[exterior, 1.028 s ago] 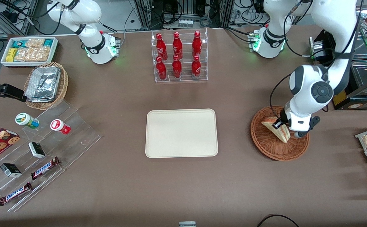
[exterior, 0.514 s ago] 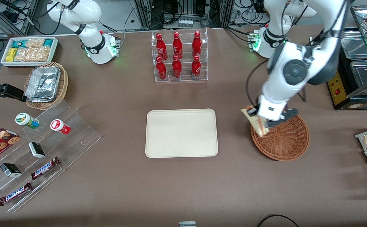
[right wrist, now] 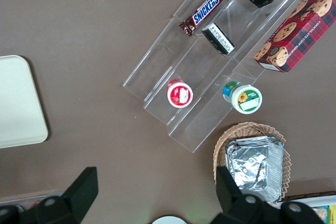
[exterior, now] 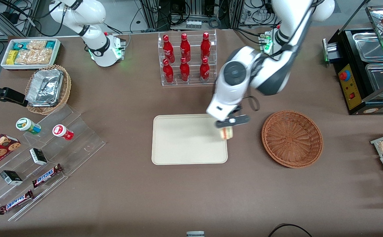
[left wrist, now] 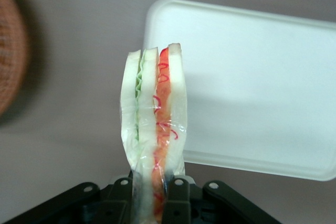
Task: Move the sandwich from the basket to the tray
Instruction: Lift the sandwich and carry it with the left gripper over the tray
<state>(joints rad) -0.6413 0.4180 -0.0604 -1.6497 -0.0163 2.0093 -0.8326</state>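
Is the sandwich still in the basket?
No, the basket holds nothing, and the gripper holds the sandwich over the tray's edge.

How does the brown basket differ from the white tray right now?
The basket is round, woven and reddish-brown; the tray is flat, rectangular and cream-white. The gripper holds the sandwich over the tray's edge nearest the basket, clear of the basket. Both rest on the table with nothing lying in them.

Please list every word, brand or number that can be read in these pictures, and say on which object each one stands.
"SNICKERS": on a chocolate bar on the clear stepped stand.
"SNICKERS": on two bars in the front view.
Red bottles: white script, too small to read.
Cookie box, two cups: print unreadable.
Sandwich in the gripper over the tray: no text.
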